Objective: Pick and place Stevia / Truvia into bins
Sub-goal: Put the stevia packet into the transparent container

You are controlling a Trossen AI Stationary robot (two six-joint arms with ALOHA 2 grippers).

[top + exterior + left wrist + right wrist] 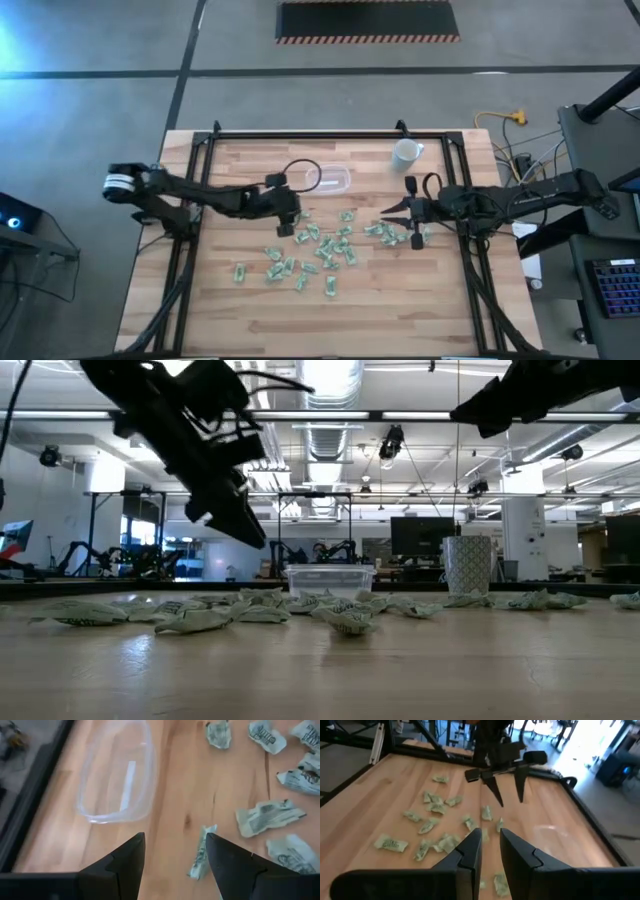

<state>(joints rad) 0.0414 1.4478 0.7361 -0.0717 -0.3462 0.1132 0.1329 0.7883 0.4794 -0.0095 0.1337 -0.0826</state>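
My left gripper point(175, 851) hovers spread and empty over the wood-grain table point(400, 300), near the shallow clear plastic container point(330, 179). My right gripper point(490, 844) hangs narrowly parted, holding nothing. Crinkled green-and-white sweetener packets point(322, 248) lie scattered mid-table.

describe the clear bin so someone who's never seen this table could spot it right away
On the wooden table, look along the far edge, left of the white cup. There sits the clear container, just beyond the scatter of green-and-white packets and near the left gripper. Unlike the tall, opaque cup, it is shallow, see-through, rounded-rectangular and holds no packets.
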